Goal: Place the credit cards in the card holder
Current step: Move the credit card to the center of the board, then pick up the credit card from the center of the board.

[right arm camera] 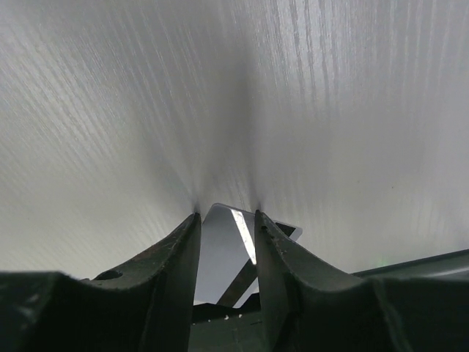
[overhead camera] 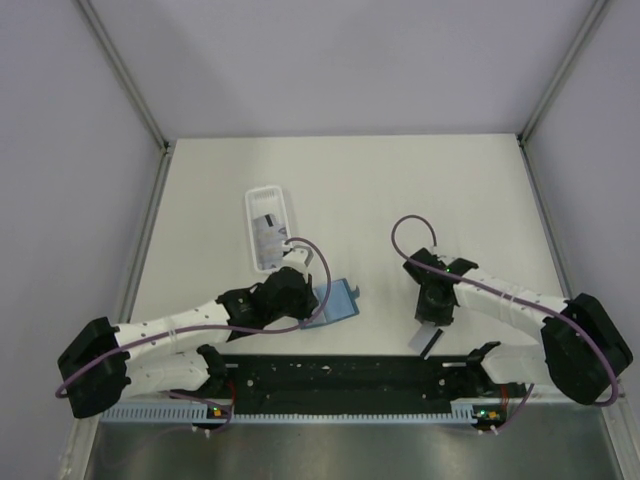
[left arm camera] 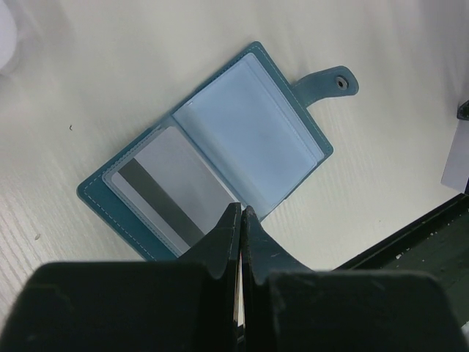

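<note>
The card holder [left arm camera: 220, 147] lies open on the table, teal outside and light blue inside, also seen from above [overhead camera: 338, 300]. A credit card [left arm camera: 172, 187] with a dark stripe sits in its left sleeve. My left gripper [left arm camera: 241, 213] is shut, its tips at the holder's near edge. My right gripper [right arm camera: 227, 214] has its tips down on the table near the front edge. A pale credit card [right arm camera: 223, 249] sits between its fingers and reaches out past the right one. That card also shows from above [overhead camera: 426, 338]. More credit cards [overhead camera: 267, 228] lie in the tray.
A long white tray [overhead camera: 252, 205] stands behind the left gripper. The black rail [overhead camera: 340, 375] between the arm bases runs along the table's near edge, just in front of the right gripper's card. Grey walls close the table on three sides.
</note>
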Tool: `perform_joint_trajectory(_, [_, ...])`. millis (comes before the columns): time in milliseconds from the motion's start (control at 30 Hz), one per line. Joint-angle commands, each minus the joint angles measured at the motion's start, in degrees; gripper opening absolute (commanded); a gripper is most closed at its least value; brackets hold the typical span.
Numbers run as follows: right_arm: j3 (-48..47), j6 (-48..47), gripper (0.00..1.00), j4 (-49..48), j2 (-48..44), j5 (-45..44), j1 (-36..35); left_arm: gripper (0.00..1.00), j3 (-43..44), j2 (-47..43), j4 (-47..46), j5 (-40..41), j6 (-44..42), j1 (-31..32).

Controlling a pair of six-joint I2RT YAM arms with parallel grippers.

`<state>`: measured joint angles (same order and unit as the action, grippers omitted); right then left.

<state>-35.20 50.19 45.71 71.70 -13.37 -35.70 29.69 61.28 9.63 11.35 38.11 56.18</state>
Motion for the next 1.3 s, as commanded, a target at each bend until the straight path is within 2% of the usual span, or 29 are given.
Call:
perform_joint_trajectory(0, [1.98,3.68,0.36,4.21,-0.86,0.09,-3.05,0.0,-0.25,-1.42,-2.51,-0.37,0.56,-0.2])
perform_joint_trajectory(133, [2.07,5.7,0.36,4.3,-2.7,-2.62,-3.93,0.0,-0.25,-1.86,-2.51,-0.11,0.65,-0.2])
perform_joint_trajectory(300, [-1.0,7.2,0.42,4.38,-13.58,-9.21,-3.94,0.0,1.59,-1.51,-2.77,-1.24,-0.84,-0.28])
perform_joint_trajectory(500, [-7.85,8.16,0.47,8.33,-26.16,-11.94,-2.44,0.15,5.1,1.73,-8.56,-5.81,-5.05,0.85])
perform_joint_trajectory(833, [-17.61,7.99,0.47,16.16,-36.18,-11.77,-1.56,0.23,23.2,27.12,-15.51,-11.08,-10.07,14.21])
perform_joint_trajectory(967, [-20.95,7.29,0.48,16.95,-39.61,-11.16,-1.39,0.25,27.43,34.77,-21.65,-18.72,-8.67,16.94])
perform_joint_trajectory(1267, [-25.71,7.46,0.49,18.18,-43.13,-10.54,-1.39,0.24,37.71,47.78,-27.99,-26.11,-5.94,19.67])
